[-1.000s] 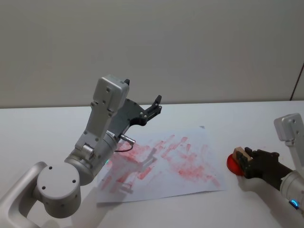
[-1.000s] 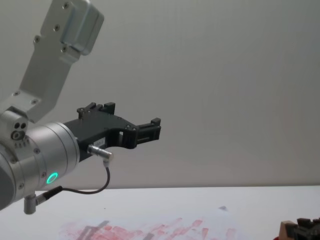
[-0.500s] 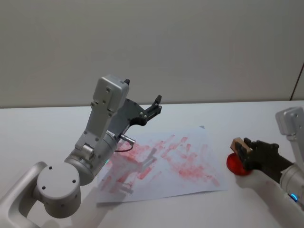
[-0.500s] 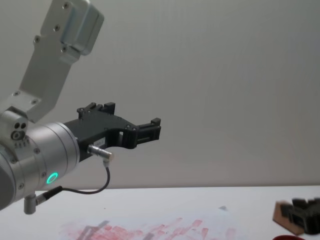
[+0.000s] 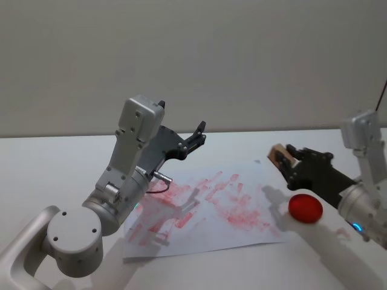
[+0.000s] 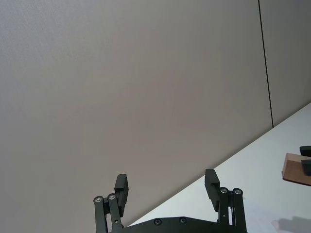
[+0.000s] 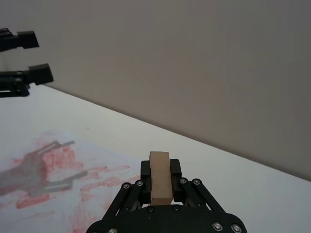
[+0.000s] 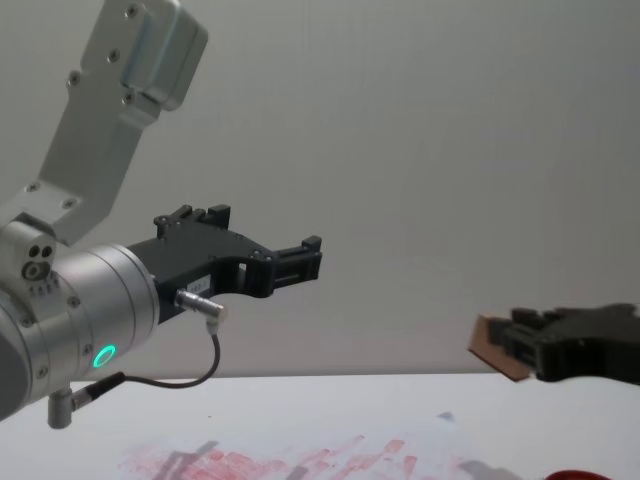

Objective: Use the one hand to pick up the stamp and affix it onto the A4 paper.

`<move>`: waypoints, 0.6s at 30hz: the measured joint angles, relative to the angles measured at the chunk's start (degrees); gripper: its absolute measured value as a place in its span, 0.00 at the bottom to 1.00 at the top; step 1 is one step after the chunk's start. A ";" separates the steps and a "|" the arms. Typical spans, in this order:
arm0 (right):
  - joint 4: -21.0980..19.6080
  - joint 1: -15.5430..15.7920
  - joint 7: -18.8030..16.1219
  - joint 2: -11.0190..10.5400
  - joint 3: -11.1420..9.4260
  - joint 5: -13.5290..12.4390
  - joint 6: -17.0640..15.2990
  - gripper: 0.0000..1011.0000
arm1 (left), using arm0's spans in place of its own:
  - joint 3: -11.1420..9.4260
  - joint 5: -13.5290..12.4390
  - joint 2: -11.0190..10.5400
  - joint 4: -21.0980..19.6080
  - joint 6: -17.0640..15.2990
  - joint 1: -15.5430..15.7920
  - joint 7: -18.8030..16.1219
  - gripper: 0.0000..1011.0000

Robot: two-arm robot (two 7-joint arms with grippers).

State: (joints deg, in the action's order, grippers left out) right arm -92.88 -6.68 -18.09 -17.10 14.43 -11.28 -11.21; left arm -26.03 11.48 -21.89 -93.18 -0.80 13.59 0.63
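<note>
The stamp [image 5: 279, 156] is a tan wooden block, and my right gripper [image 5: 289, 162] is shut on it. It hangs in the air above the table, just past the right edge of the A4 paper [image 5: 205, 205], a white sheet covered in red prints. In the right wrist view the stamp [image 7: 160, 182] stands upright between the black fingers, with the paper [image 7: 58, 165] below and to the left. My left gripper [image 5: 199, 133] is raised above the paper's far left part, open and holding nothing; its fingers [image 6: 121, 187] stand wide apart.
A round red ink pad [image 5: 305, 208] lies on the white table right of the paper, below my right gripper. The left arm's large silver body [image 5: 130, 175] overhangs the paper's left side. A grey wall stands behind the table.
My right gripper has lifted the stamp off the red ink pad and carried it up and to the left, towards the paper. The left arm has not moved.
</note>
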 joint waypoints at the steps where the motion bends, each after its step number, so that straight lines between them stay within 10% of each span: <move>1: 0.42 -0.53 -0.89 0.44 0.28 0.00 0.45 0.22 | 0.00 0.00 0.00 0.00 0.00 0.00 0.00 0.99; 18: 6.59 -3.23 -7.06 3.26 3.14 1.49 -1.61 0.22 | 0.00 0.00 0.00 0.00 0.00 0.00 0.00 0.99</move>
State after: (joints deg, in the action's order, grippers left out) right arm -86.29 -9.92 -25.15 -13.85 17.57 -9.79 -12.82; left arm -26.02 11.48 -21.89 -93.17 -0.79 13.59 0.62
